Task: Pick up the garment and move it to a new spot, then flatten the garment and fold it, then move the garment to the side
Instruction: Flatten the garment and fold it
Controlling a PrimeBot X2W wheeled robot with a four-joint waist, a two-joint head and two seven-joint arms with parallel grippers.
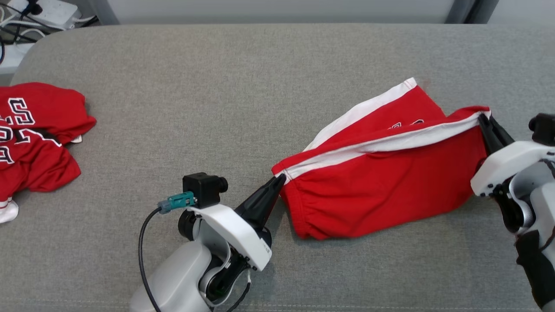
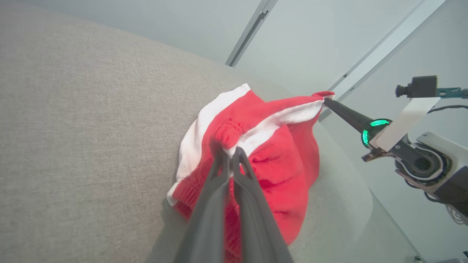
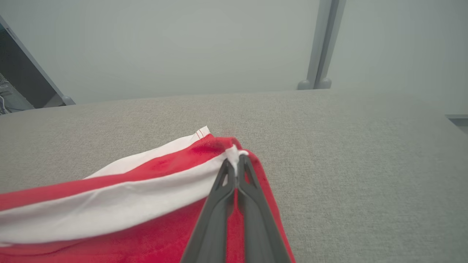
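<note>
The garment (image 1: 381, 182) is red shorts with white side stripes, held stretched above the grey cushioned surface (image 1: 243, 95) at centre right. My left gripper (image 1: 281, 177) is shut on the garment's left corner, at the elastic waistband. My right gripper (image 1: 484, 118) is shut on the right corner, by the white stripe. In the left wrist view the garment (image 2: 278, 160) bunches around my left gripper (image 2: 231, 150), and the other arm's gripper (image 2: 327, 101) pinches the far corner. In the right wrist view my right gripper (image 3: 236, 159) clamps the white edge of the garment (image 3: 146, 204).
A second red jersey garment (image 1: 30, 138) with white lettering lies crumpled at the surface's left edge. Cables and a power strip (image 1: 39, 13) sit beyond the far left corner. Bare grey cushion (image 1: 195, 108) spreads between the two garments.
</note>
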